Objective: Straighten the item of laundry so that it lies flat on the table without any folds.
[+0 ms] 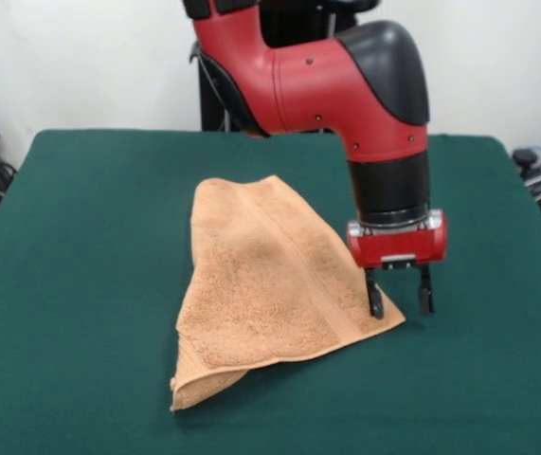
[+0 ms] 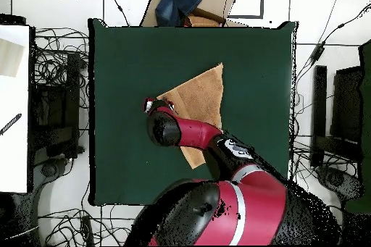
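The peach-orange towel, the item of laundry [image 1: 265, 280], lies on the dark green table [image 1: 90, 246], folded over itself with a raised hump in the middle and a doubled flap at its near left corner. A woven band runs near its right hem. My gripper [image 1: 400, 297] hangs just above the towel's right corner, open, one finger over the hem and the other over bare felt. Nothing sits between the fingers. In the overhead view the towel [image 2: 203, 92] shows as a tilted wedge, and the gripper [image 2: 152, 104] is at its left corner, mostly hidden under the arm.
The red and black arm [image 2: 217, 150] crosses the table's lower half in the overhead view and covers part of the towel. Cables and equipment crowd the floor on both sides of the table. A cardboard box with blue cloth [image 2: 185, 1] sits beyond the far edge.
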You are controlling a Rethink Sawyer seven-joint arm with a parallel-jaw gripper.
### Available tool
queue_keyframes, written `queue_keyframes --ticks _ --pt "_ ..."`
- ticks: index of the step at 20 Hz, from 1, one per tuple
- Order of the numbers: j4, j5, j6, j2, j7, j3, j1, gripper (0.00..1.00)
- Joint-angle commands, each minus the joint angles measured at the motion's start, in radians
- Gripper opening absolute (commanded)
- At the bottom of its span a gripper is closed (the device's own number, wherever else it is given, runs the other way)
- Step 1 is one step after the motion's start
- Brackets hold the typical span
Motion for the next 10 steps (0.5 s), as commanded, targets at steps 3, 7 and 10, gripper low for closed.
queue_keyframes --ticks 3,7,10 --pt "-0.067 -0.019 -0.041 0.094 0.138 -0.021 0.044 1.00" --pt "-0.066 -0.013 -0.045 0.093 0.143 -0.028 0.053 1.00" --pt "-0.064 -0.007 -0.046 0.090 0.148 -0.033 0.061 1.00"
